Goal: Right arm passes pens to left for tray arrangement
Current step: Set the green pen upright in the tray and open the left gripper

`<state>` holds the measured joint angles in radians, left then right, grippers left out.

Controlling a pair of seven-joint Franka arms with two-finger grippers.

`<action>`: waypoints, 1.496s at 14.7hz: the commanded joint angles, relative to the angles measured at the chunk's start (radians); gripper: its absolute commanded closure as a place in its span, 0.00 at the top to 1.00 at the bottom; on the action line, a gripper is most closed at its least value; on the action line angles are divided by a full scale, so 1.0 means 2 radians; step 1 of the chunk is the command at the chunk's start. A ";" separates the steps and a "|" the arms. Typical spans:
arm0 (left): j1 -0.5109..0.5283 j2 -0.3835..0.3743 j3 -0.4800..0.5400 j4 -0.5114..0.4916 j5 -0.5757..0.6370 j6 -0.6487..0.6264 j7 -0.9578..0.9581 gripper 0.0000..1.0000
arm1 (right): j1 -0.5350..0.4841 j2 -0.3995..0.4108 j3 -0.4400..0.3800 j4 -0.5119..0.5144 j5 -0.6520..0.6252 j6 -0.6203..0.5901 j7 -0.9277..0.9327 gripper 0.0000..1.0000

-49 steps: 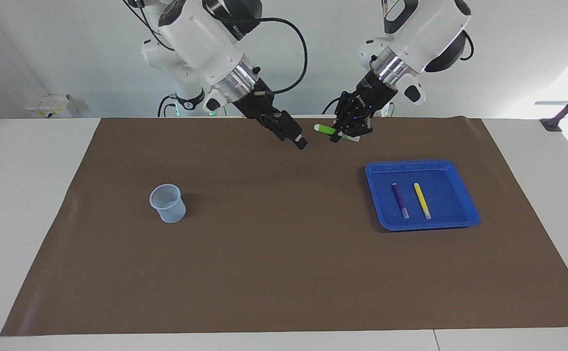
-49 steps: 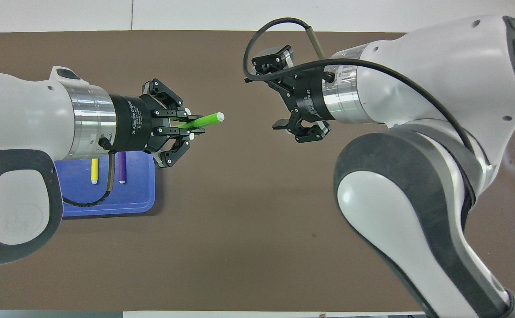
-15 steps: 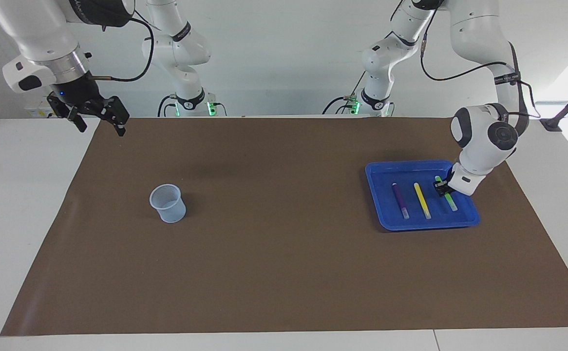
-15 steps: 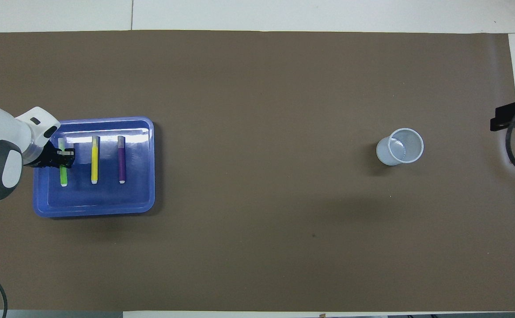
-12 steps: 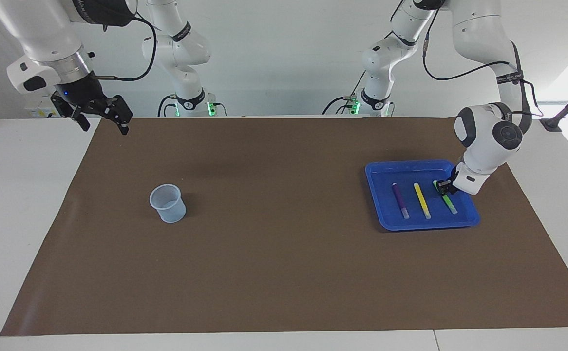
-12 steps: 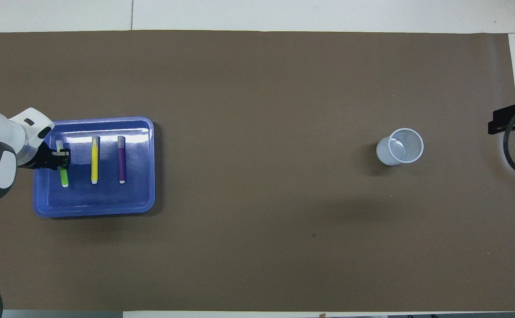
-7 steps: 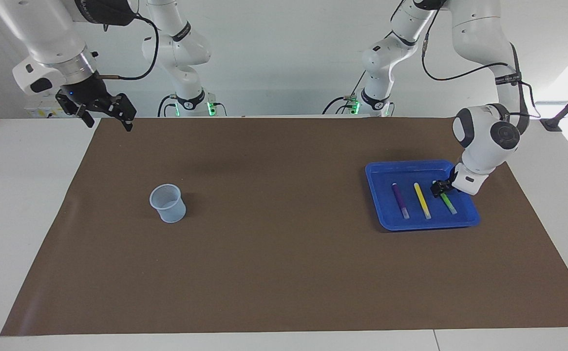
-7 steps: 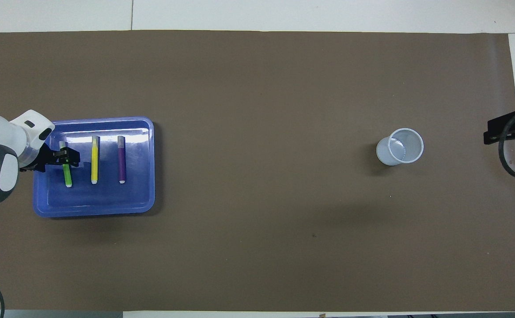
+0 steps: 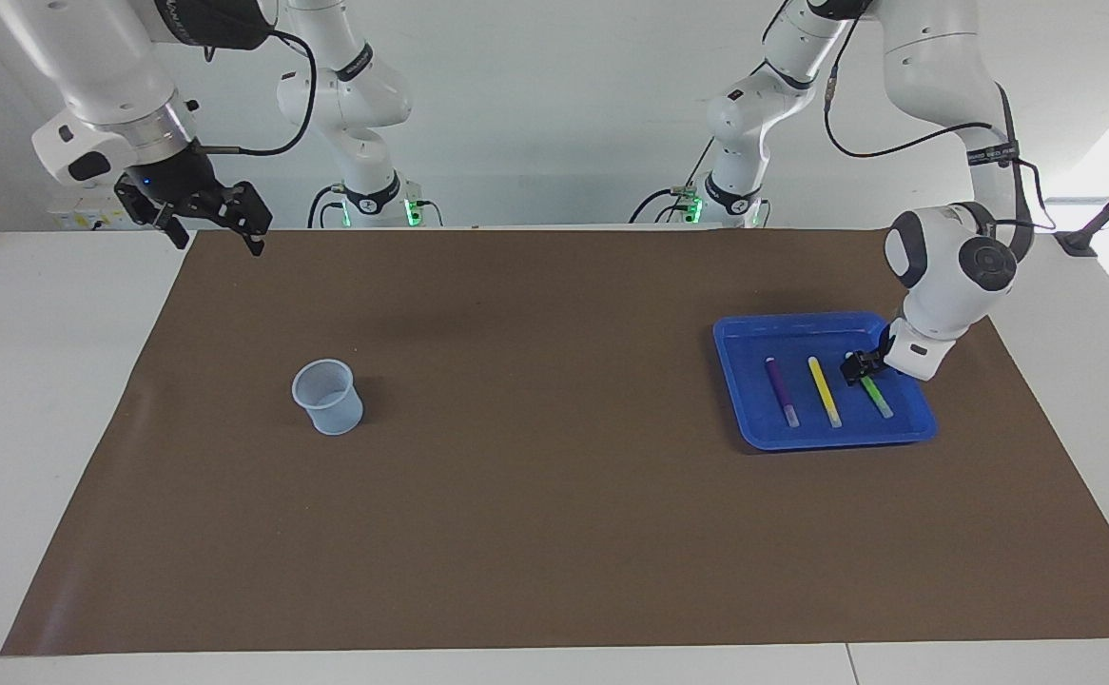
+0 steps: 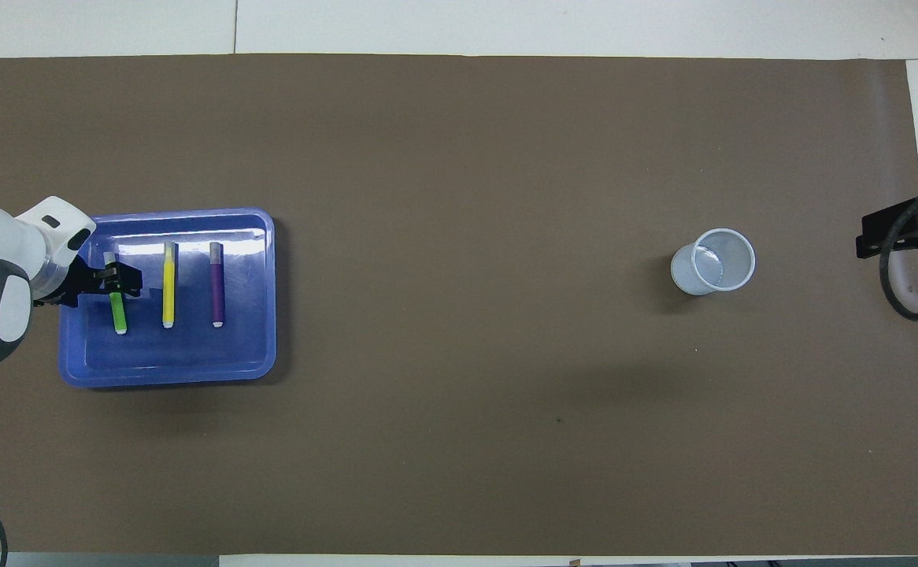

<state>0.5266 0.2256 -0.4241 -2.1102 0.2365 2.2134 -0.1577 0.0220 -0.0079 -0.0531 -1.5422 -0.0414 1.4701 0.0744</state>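
green pen (image 9: 873,394) now in tray (image 9: 735,376) (slightly skewed)

1 camera sits high across the table, facing both robot bases and taking in the whole brown mat (image 9: 554,533) from some way off. The other hangs above the table, looking nearly straight down. Half a turn apart, the 2 views share the mat, the blue tray (image 9: 731,381) (image 10: 267,299) and the pale cup (image 9: 328,398) (image 10: 712,261).

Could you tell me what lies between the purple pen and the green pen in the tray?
The yellow pen lies between the purple pen and green pen, clearest in the overhead view.
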 commanded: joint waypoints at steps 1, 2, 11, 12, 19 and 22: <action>0.001 -0.002 -0.003 -0.002 0.007 0.009 -0.009 1.00 | -0.006 -0.009 0.007 -0.007 -0.012 -0.003 -0.007 1.00; -0.001 -0.002 -0.003 -0.001 0.006 0.008 -0.009 1.00 | -0.006 -0.009 0.007 -0.007 -0.012 -0.003 -0.007 1.00; -0.020 -0.005 -0.005 0.006 -0.001 0.005 -0.010 1.00 | -0.009 -0.009 0.004 -0.010 -0.002 0.009 -0.039 1.00; -0.035 -0.007 -0.002 0.007 -0.002 0.005 -0.010 1.00 | -0.008 -0.009 0.004 -0.010 -0.002 0.009 -0.035 1.00; -0.173 -0.125 0.088 0.045 -0.092 -0.141 -0.010 1.00 | -0.007 -0.010 0.004 -0.010 -0.002 0.005 -0.038 1.00; -0.226 -0.157 0.122 0.148 -0.094 -0.292 -0.008 1.00 | -0.007 -0.010 0.004 -0.010 -0.002 0.005 -0.038 1.00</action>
<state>0.1487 -0.0497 -0.2411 -1.9317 0.0628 1.7965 -0.1760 0.0196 -0.0085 -0.0497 -1.5427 -0.0433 1.4728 0.0268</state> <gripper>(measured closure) 0.000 0.000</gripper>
